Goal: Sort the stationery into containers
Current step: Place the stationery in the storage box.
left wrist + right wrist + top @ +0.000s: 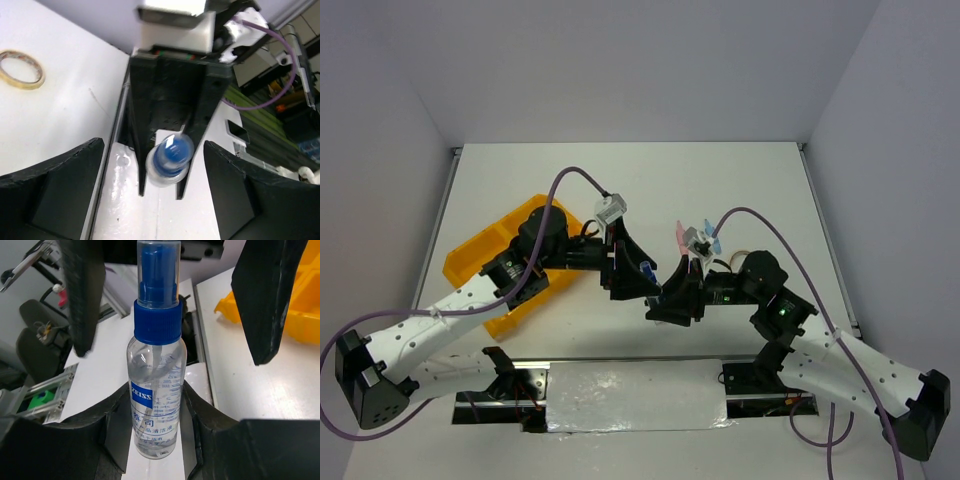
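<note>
One translucent yellow-orange tray (470, 260) sits on the white desk (720, 180) at 9 o'clock from the desk's centre. The left arm lies across most of it, so its compartments cannot be counted and their contents cannot be seen.

Just right of the tray, near the centre, the left pincer (632, 265) is spread wide. Its two dark fingers (82, 290) stand apart on either side of the bottle's top without touching it.

One clear spray bottle (157, 370) with a dark blue cap is between the two arms, off the desk. It has a blue ZEISS label.

The right pincer (672, 292), at 6 o'clock from the left one, is clamped around the lower body of the bottle.

At 2 o'clock from the bottle, one short pink piece (679, 240) and at least one short blue piece (713, 243) show on the camera mount of the right wrist. They are too small to count surely.

One beige tape ring (20, 70) lies flat on the desk, well apart from the tray.
</note>
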`<state>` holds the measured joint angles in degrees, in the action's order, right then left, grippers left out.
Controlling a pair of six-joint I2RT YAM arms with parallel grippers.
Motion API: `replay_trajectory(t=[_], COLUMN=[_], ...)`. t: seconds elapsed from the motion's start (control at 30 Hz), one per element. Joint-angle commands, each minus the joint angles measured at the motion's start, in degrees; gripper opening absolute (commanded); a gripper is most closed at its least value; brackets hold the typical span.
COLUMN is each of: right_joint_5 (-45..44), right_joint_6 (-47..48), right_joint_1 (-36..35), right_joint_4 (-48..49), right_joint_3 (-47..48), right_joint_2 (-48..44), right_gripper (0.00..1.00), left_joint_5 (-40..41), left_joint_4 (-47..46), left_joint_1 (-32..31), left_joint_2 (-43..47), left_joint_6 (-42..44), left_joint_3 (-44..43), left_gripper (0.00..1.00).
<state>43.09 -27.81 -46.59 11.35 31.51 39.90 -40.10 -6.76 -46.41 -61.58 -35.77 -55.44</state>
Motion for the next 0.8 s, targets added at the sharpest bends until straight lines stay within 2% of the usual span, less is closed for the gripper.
replay_trajectory(t=[0.0, 0.07, 0.2, 0.27, 0.4, 0.53, 0.57, 0.63, 0.67, 0.73, 0.77], right_joint_5=[-5.29, -6.17, -7.76, -7.32, -6.97, -8.46, -8.81, -9.51, -10.04, -10.57, -11.53], right_joint_6=[1.27, 0.92, 0.48, 0.39, 0.13, -0.05, -0.14, -0.14, -0.14, -0.14, -0.05], right_joint_1=[-0.43, -0.43, -0.43, -0.43, -0.52, -0.43, -0.43, -0.52, -0.43, -0.43, -0.43], right_joint_4=[2.71, 3.5, 5.25, 6.04, 6.58, 6.49, 6.49, 6.05, 5.96, 5.44, 5.17], right_joint_3=[2.24, 1.98, 0.84, 0.57, 0.66, 1.01, 1.1, 1.45, 1.45, 1.37, 1.28], right_joint_2=[-1.75, -1.84, -2.37, -2.28, -0.53, 0.27, 0.44, 0.53, 0.62, 0.62, 0.44], right_gripper=[0.0, 0.0, 0.0, 0.0, 0.0, 0.0, 0.0, 0.0, 0.0, 0.0, 0.06], left_joint_5=[3.71, 4.06, 4.94, 5.2, 4.77, 3.1, 3.01, 3.18, 3.27, 5.46, 6.69], left_joint_4=[-3.69, -6.41, -9.4, -11.5, -16.08, -19.6, -20.39, -20.39, -19.52, -16.81, -14.61], left_joint_1=[-0.08, -0.08, -0.08, -0.08, 0.01, -0.08, -0.08, -0.08, -0.08, -0.08, -0.08], left_joint_2=[1.2, 1.11, 0.41, 0.5, 0.85, -0.12, -0.38, -0.47, -0.38, 0.14, 0.41], left_joint_6=[-2.37, -3.69, -7.12, -8.34, -10.46, -12.74, -12.92, -12.84, -12.57, -10.65, -9.77], left_joint_3=[2.0, 3.58, 5.34, 6.57, 8.59, 9.38, 9.56, 9.82, 9.74, 8.95, 8.34], left_gripper=[0.93, 0.92, 0.74, 0.73, 0.62, 0.61, 0.49, 0.35, 0.2, 0.1, 0.01])
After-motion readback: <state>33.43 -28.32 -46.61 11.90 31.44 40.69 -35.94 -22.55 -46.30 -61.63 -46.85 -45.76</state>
